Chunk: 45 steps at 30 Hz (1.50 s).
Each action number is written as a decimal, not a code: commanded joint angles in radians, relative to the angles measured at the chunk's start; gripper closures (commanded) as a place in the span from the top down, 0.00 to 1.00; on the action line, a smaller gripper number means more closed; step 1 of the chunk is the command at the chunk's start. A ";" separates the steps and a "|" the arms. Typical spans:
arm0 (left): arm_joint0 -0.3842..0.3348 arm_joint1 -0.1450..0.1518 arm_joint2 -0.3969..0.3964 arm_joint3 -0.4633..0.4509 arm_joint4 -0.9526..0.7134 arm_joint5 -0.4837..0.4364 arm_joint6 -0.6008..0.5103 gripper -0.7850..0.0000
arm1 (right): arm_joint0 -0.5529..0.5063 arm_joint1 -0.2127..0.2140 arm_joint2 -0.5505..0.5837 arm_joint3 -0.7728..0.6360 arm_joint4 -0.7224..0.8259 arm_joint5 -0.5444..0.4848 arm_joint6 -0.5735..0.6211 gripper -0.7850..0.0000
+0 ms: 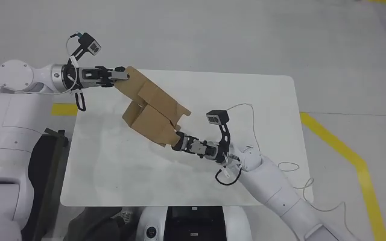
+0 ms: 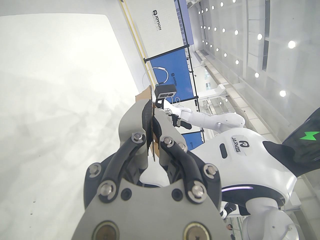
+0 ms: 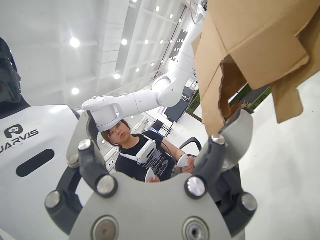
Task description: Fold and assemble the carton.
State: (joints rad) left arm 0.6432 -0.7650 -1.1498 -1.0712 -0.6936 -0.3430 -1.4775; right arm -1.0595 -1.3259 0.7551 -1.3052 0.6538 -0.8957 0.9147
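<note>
A brown cardboard carton (image 1: 154,108), partly folded with loose flaps, hangs tilted above the white table (image 1: 253,108). My left gripper (image 1: 122,76) is shut on the flap at the carton's far left end. In the left wrist view the cardboard edge (image 2: 143,96) runs between the closed fingers of the left gripper (image 2: 152,126). My right gripper (image 1: 178,142) is at the carton's near lower corner. It stands open (image 3: 162,128), and one finger (image 3: 237,126) lies against the carton's (image 3: 250,26) ragged lower flap.
Most of the table to the right of the carton is bare. A dark bin (image 1: 45,162) stands off the table's left edge. Yellow floor tape (image 1: 338,141) runs to the right of the table.
</note>
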 commanded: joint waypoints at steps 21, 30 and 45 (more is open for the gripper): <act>0.000 0.000 0.000 0.000 0.000 0.000 0.000 0.00 | -0.007 -0.019 -0.003 0.001 0.098 0.058 0.011 1.00; 0.000 0.000 0.000 0.000 0.000 0.000 0.000 0.00 | 0.028 -0.048 -0.040 0.038 0.056 0.079 -0.019 0.89; 0.000 0.000 0.000 0.000 0.000 0.000 0.000 0.00 | 0.042 -0.072 -0.037 0.073 -0.031 0.104 -0.092 0.61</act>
State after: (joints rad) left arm 0.6432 -0.7650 -1.1498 -1.0712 -0.6936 -0.3430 -1.4775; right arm -1.0173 -1.3969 0.7185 -1.2333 0.6267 -0.7949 0.8256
